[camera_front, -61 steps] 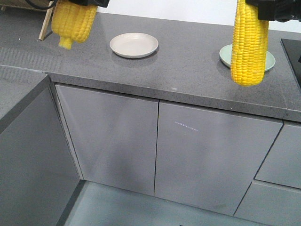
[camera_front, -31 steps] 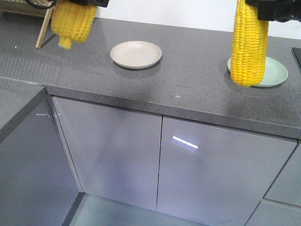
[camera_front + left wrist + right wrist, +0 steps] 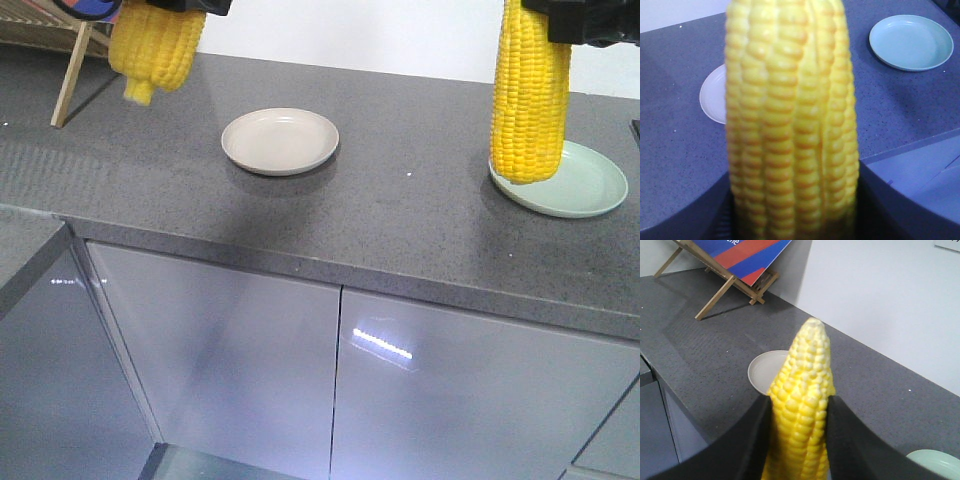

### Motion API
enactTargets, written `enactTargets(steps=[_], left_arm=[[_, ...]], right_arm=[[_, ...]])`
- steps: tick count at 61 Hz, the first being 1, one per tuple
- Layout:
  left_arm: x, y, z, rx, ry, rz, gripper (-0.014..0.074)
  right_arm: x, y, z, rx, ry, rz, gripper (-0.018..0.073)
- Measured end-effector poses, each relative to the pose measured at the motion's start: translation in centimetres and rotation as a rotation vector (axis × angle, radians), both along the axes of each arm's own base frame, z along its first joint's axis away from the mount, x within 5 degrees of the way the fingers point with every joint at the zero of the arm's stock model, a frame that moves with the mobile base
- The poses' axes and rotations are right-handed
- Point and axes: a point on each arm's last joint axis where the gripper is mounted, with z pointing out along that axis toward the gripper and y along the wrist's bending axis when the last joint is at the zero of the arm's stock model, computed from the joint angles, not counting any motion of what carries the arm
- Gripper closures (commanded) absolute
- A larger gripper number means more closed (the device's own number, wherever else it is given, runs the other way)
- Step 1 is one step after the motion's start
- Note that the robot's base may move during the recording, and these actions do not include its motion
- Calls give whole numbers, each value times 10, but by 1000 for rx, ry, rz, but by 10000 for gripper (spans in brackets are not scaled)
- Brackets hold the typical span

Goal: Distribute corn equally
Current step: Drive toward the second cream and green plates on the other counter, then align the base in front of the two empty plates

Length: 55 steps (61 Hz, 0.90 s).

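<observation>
the front view shows both cobs hanging upright above the table (image 3: 420, 200): the left cob (image 3: 155, 45) is at upper left, apart from the empty beige plate (image 3: 280, 140), and the right cob (image 3: 530, 90) overlaps the far rim of the empty green plate (image 3: 580, 190) with its lower end, contact not determinable. only the wrist views show the grip: the left gripper (image 3: 792, 215) has dark jaws pressed on both sides of its cob, and the right gripper (image 3: 799, 440) likewise clamps its cob. the right wrist view also shows a wooden easel (image 3: 715, 290) carrying a blue and red board (image 3: 747, 252).
</observation>
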Motion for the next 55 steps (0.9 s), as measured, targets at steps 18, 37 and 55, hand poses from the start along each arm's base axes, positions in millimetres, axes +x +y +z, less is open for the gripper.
enactTargets(steps=[18, 37, 55], left_arm=[[0, 0, 0, 0, 0, 0, 602], [0, 0, 0, 0, 0, 0, 602], [0, 0, 0, 0, 0, 0, 602]], right_arm=[[0, 0, 0, 0, 0, 0, 566], [0, 0, 0, 0, 0, 0, 566], [0, 0, 0, 0, 0, 0, 566]])
